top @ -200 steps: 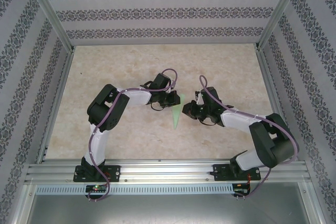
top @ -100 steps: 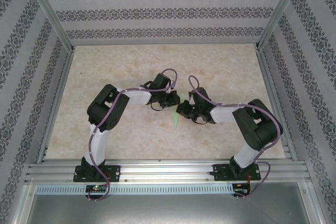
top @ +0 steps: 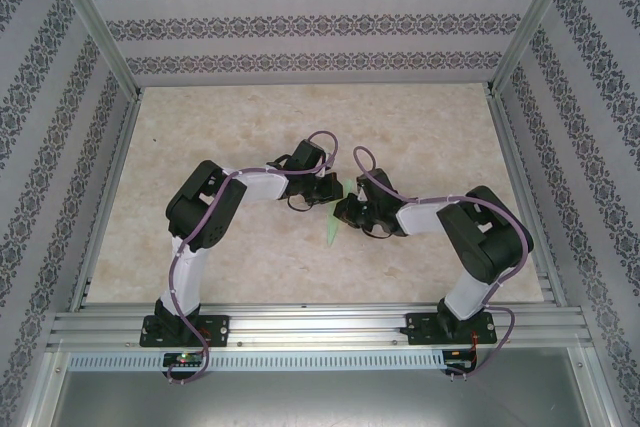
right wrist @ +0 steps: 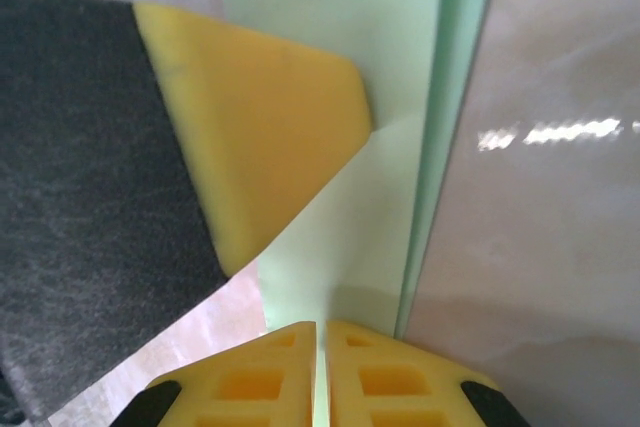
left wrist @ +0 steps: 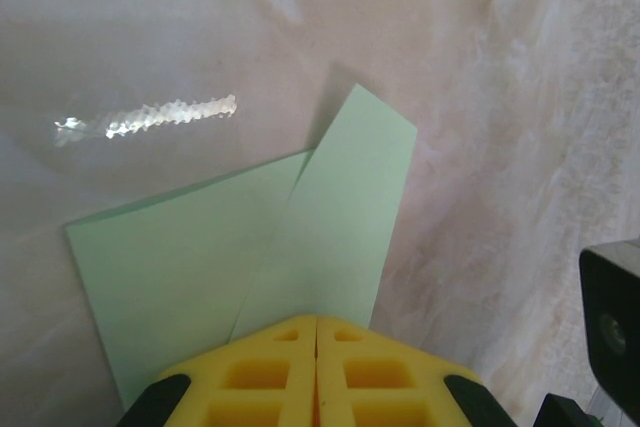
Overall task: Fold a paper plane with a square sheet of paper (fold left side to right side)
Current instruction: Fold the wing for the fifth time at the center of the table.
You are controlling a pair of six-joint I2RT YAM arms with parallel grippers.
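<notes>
Where the left arm [top: 205, 209] and the right arm [top: 480, 237] meet at the middle of the counter [top: 200, 137], the paper [top: 331, 227] lies as a slim pale green sliver between them, narrowing toward the near edge. From the left wrist, the paper [left wrist: 190, 277] shows two layers: a narrow flap [left wrist: 345, 217] lies slantwise over a wider sheet, and its far corner juts past that sheet's edge. The left jaws are closed, their yellow pads [left wrist: 260, 377] meeting with no gap above the paper's near part, which runs under them. From the right wrist, the paper [right wrist: 400, 97] lies flat on the counter with a long straight fold line along its right side. One left pad [right wrist: 270, 137] comes in from the upper left and rests on it. The right jaws are closed to a hairline slit between their pads [right wrist: 400, 382], right over the paper. I cannot tell whether a layer is nipped in that slit.
</notes>
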